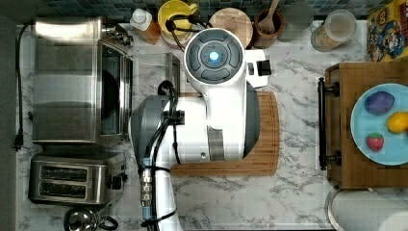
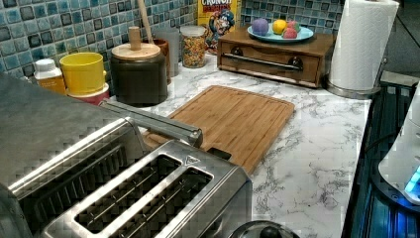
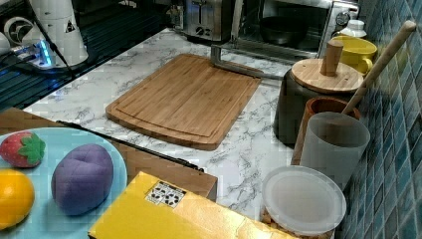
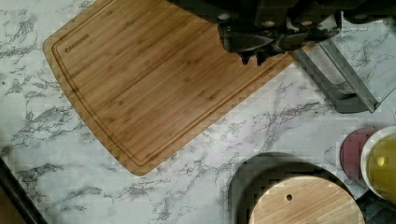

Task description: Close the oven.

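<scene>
Oven [image 1: 72,79] stands at the top view's left, door dropped open, its bar handle [image 3: 239,67] just beside the bamboo cutting board [image 3: 186,99]. Toaster [image 1: 72,179] sits alongside. Wood-lidded canister [image 3: 318,94] stands nearby. Gripper [image 4: 254,56] hovers over the board's edge, fingertips pressed together, grasping nothing.

A white marble counter [image 1: 298,192] with grey veining carries everything, and a bamboo cutting board [image 3: 186,99] lies flat near its middle. In the top view, the oven [image 1: 72,82] stands at nine o'clock with its glass door dropped open toward the board, the two-slot toaster [image 1: 72,178] sits at eight o'clock just beside it, and a wooden drawer box [image 1: 346,125] rests at three o'clock. Along twelve o'clock stand a yellow mug [image 2: 83,72], a dark canister with a wooden lid [image 2: 138,69], a utensil crock [image 3: 318,114] and a cereal jar [image 2: 194,44], while a paper towel roll [image 2: 359,44] stands at five o'clock.
</scene>
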### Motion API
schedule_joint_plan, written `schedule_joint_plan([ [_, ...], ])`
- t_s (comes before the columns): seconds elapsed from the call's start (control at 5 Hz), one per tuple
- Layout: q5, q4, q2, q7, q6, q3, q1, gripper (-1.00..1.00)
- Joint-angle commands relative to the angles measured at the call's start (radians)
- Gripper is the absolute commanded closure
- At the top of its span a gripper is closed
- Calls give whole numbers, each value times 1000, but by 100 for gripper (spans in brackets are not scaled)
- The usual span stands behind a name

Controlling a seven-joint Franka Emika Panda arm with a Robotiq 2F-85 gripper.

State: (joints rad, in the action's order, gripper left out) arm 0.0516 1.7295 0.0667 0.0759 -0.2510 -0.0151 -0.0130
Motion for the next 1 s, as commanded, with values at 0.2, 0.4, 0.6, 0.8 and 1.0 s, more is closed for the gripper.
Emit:
schedule_joint_plan([
  [0.2, -56, 57, -8, 176, -62, 2, 17, 100],
  [0.4, -126, 161, -27, 343, -149, 8, 34, 100],
  [0.6, -260, 269, -41, 592, -239, 29, 65, 100],
  [0.8, -426, 355, -49, 850, -299, 45, 97, 100],
  [1.0, -599, 365, -15, 1074, -268, 42, 125, 100],
])
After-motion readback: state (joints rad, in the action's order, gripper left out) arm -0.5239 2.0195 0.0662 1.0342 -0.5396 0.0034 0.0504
